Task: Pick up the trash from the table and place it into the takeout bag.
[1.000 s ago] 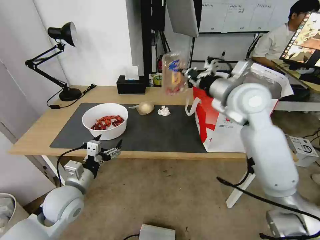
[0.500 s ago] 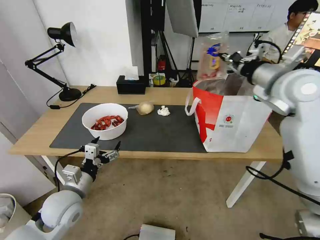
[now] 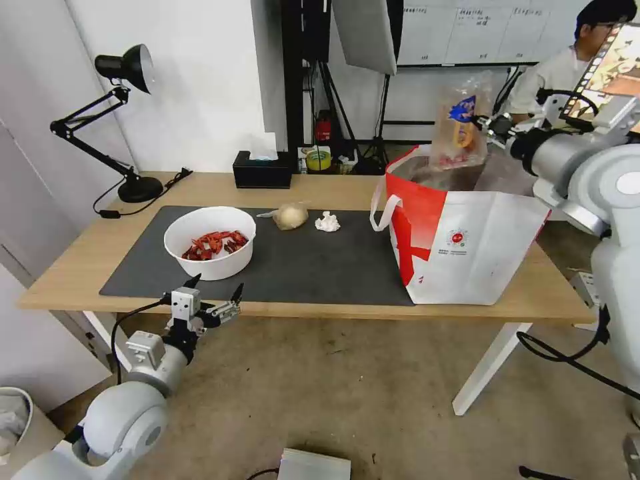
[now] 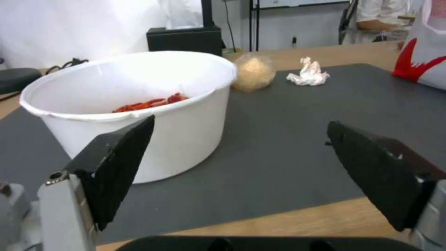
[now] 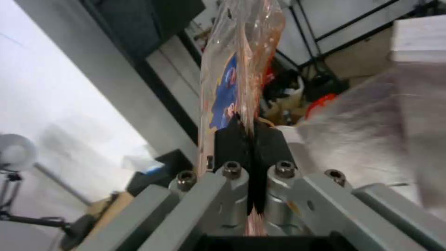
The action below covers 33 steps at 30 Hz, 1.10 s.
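Both grippers: one busy, one idle.
Right gripper [image 3: 481,124]: pinched tight on clear plastic bag [image 3: 459,127] (over takeout bag [image 3: 467,247]).
Left gripper [image 3: 215,291]: fingers spread wide, empty, above table [image 3: 320,187] edge.

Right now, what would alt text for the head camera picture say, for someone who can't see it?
The right gripper holds the clear plastic bag over the open takeout bag. The white bowl sits on the table; the left gripper hangs open above its edge.
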Available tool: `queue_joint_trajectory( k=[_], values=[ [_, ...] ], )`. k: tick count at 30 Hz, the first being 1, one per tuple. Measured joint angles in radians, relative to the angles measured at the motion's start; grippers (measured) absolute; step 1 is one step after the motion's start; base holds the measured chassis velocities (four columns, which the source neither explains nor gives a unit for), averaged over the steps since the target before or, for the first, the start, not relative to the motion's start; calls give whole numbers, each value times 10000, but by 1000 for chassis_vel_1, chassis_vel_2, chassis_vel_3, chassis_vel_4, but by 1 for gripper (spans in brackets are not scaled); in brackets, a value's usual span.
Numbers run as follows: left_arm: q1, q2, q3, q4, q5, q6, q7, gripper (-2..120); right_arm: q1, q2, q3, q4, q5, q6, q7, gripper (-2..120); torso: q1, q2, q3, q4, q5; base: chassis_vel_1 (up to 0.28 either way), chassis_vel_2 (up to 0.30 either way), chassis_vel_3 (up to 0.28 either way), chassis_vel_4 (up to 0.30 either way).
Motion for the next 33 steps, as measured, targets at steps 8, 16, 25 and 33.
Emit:
queue_joint_trajectory(
  k=[8, 16, 25, 33],
  values=[
    [-104, 17, 128, 31, -14, 2, -50, 100, -800, -32, 262, -53, -381, 0, -294, 0, 0, 0, 0, -1, 1, 0, 0, 0, 0],
    [-172, 13, 264, 118, -18, 7, -148, 100, -1113, 181, 333, 45, -389, 10, -280, 0, 0, 0, 0, 0, -1, 0, 0, 0, 0],
    [-442, -23, 566, 311, -23, 14, -322, 100, -1331, 396, 390, 293, -74, 14, 187, 0, 0, 0, 0, 0, -1, 0, 0, 0, 0],
    [-574, -25, 704, 420, -19, 16, -331, 100, -1474, 515, 592, 458, 464, 11, 859, 13, 0, 0, 0, 0, 0, 0, 0, 0, 0]
  ],
)
